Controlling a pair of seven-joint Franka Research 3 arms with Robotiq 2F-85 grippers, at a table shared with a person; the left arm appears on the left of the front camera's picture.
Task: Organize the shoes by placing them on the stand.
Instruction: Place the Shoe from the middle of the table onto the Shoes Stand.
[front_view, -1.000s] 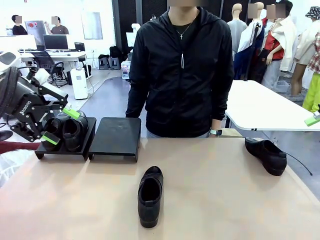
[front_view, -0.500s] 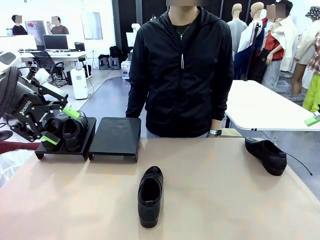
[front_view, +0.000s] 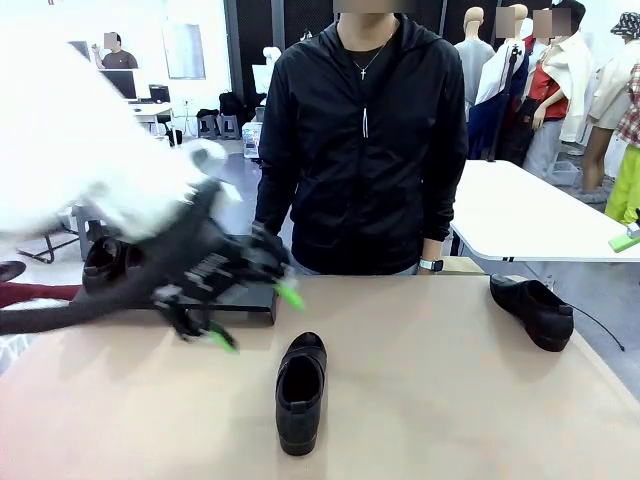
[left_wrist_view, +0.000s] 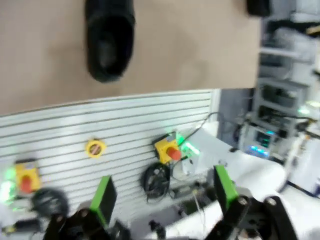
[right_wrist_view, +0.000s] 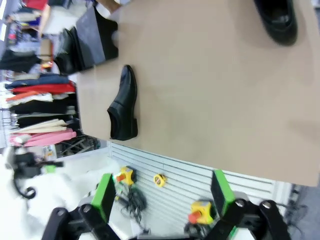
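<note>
The stand (right_wrist_view: 95, 31) is low and black, and it sits on the tan table (front_view: 450, 400). A pair of shoes (right_wrist_view: 67, 47) rests on the left half of the stand. They are black and shiny. The other half of the stand shows its flat top.

The middle shoe (front_view: 300, 390) lies on the table in front of the stand, a little to the stand's right. Its toe points to the far side of the table and its open top faces up. The far shoe (front_view: 532, 310) lies on the table too, well apart from the stand, way off to the stand's right. It lies at a slant.

The left gripper (front_view: 255, 318) is right in front of the stand, between the stand and the middle shoe. It looks very blurry in the front view. Its two green fingers are spread wide and pinch nothing. The big white arm covers part of the stand. In the left wrist view the middle shoe is at the top, past the wide fingers.

The right gripper (right_wrist_view: 161, 195) is well apart from the stand. Its two green fingers are spread wide too, with nothing between them.

A person (front_view: 365, 150) in a black jacket stands behind the stand, at the far side of the table.
</note>
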